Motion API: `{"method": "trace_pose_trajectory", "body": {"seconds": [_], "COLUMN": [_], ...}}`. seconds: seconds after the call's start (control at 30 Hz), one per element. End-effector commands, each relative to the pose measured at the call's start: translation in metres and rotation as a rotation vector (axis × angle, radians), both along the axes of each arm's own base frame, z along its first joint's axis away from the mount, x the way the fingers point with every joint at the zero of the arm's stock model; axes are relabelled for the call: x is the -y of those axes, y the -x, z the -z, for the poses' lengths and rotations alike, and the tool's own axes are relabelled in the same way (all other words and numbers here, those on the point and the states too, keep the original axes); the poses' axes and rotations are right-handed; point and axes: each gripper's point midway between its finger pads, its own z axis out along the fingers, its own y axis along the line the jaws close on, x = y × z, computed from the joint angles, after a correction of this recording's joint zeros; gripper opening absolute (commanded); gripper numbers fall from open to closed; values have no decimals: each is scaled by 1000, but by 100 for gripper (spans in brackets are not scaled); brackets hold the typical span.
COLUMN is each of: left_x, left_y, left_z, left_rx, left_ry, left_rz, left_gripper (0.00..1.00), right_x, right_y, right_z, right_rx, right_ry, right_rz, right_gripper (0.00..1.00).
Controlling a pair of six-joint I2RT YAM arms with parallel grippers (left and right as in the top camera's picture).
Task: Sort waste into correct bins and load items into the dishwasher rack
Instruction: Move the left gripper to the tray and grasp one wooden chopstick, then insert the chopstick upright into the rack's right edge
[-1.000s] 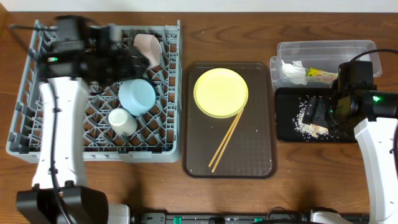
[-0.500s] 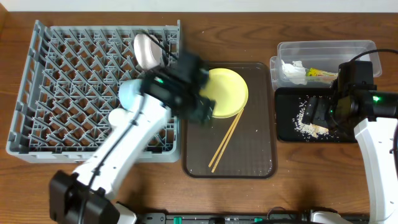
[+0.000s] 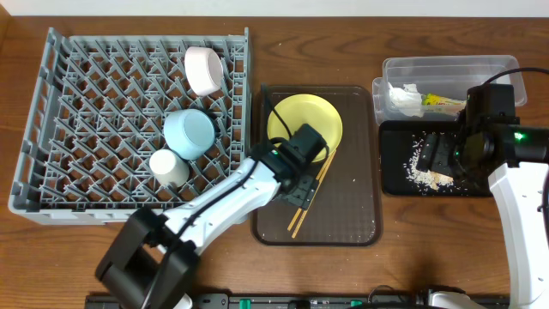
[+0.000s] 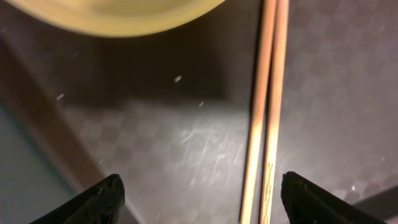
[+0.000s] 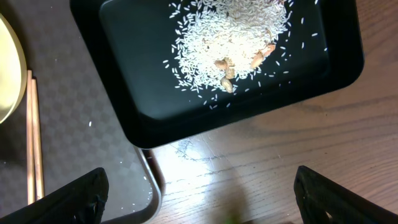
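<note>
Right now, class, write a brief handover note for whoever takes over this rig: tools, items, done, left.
Left tool open over the chopsticks on the brown tray; right tool open, empty, above the black tray.
Done: blue bowl, white bowl, cup in the rack; tissue, wrapper in the clear tub; rice in black tray.
To do: chopsticks and yellow plate to rack.

Seen from overhead, the left arm [image 3: 214,206] stretches from lower left to frame centre, its left gripper [image 4: 200,183] aimed down, fingers spread wide. At right, the right arm [image 3: 515,197] hangs the right gripper [image 5: 200,176] downward, jaws equally parted.
</note>
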Motion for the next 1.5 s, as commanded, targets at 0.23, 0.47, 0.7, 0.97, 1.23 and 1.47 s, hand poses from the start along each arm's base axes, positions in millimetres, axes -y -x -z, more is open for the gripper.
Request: {"method": "trace_pose_trajectory", "body": {"seconds": [0.23,0.47,0.7,0.97,1.23,1.47], "left_x": [4,2,4,15,17,17], "left_y": [-7,-8,-2,12,20,19], "left_z": [46,56,58,61,67,67], "left_rx": [-7,-11,-22,-23,-39,-33], "left_ry": [-76,-101,-99,-102,-122,-122], "left_rz": [1,-3,0,46,67,67], "left_gripper": [74,73,54,32,13,6], "right_x": [4,4,4,4,4,4], "right_y": [-2,-2,-2,-1,0,0], "right_z": [-7,-7,-7,-7,-7,-7], "right_rx": [23,22,22,19,12,11], "right_ry": [18,19,19,19,18,18], "right_rz": [-2,-8,-8,-8,-8,-9], "right_gripper": [93,93,93,93,93,93]}}
